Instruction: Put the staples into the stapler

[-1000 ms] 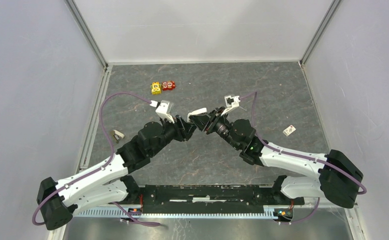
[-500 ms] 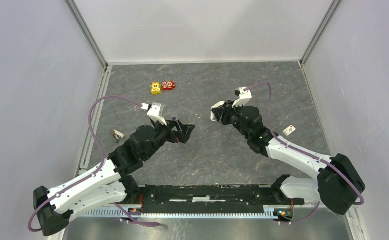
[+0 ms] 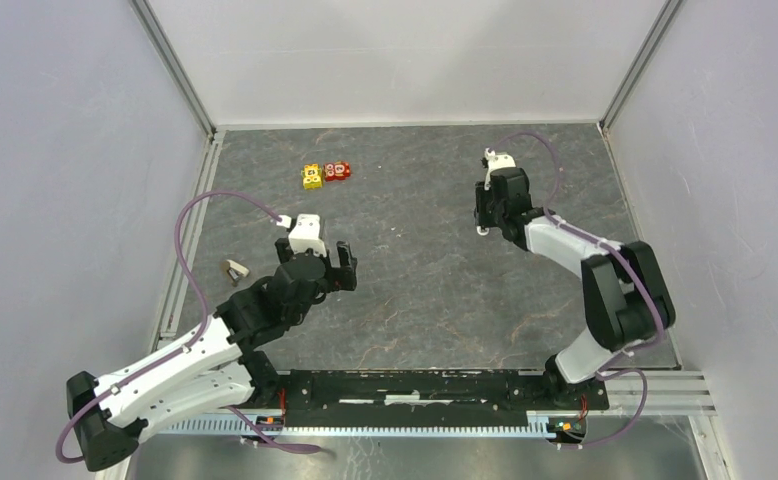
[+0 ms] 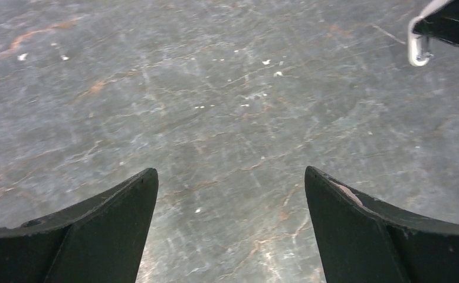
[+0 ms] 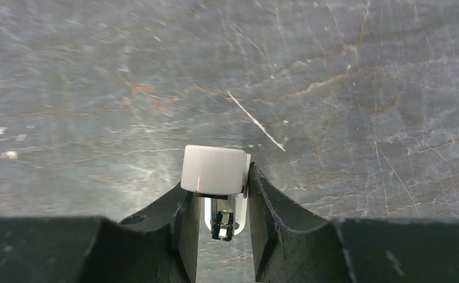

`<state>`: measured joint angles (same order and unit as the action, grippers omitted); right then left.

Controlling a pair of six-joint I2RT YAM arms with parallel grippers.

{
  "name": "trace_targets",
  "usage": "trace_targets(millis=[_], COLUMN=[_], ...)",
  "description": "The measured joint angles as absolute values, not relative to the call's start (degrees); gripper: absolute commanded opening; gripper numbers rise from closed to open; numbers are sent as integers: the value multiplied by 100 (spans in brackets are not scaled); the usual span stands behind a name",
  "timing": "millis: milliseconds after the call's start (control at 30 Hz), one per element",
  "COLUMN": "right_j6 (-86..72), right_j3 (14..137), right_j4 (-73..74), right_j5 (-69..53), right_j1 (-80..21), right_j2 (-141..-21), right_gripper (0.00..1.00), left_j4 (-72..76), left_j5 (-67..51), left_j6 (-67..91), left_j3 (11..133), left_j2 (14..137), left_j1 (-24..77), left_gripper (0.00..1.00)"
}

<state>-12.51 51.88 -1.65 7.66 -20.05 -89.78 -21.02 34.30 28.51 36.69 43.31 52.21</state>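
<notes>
At 2 o'clock on the table [image 3: 415, 180], stapler [image 5: 213, 168] is pinched between the right gripper [image 5: 218, 184] fingers, cream end poking out, grey metal inside. Looks light, stiff plastic, smooth, so probably slippery. Best held across the flat sides, clear of the hinged top. Left gripper [image 4: 230, 183], at its 8 o'clock, is spread wide and empty.

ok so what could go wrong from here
1. The right gripper pinches the stapler only by its sides, near its tips, and the cream end sticks out past them. A push there could make it slip or twist.
2. The left gripper is open and holds nothing. Anything it brings has to line up with a very small target held by the other arm, so a miss or a bump seems likely.
</notes>
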Motion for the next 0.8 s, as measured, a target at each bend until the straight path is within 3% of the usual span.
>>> trace_targets(millis=[433, 533, 667, 800], right_j6=[-1135, -1236, -1396, -1538], right_j3=[5966, 5968, 5988, 5990], right_j4=[475, 434, 493, 672], right_j5=[637, 655, 659, 672], right_j1=[-1398, -1398, -1380, -1376], right_j2=[-10219, -10289, -10339, -10339], right_gripper=[31, 40, 61, 69], left_j4=[-2746, -2864, -3096, -3319], left_j5=[3922, 4014, 4097, 4167], left_j6=[2912, 3065, 3234, 3240], left_j3=[3787, 3787, 3789, 3846], left_j2=[4099, 4128, 4222, 4348], left_j1=[5221, 5207, 5168, 5140], left_gripper=[100, 100, 100, 100])
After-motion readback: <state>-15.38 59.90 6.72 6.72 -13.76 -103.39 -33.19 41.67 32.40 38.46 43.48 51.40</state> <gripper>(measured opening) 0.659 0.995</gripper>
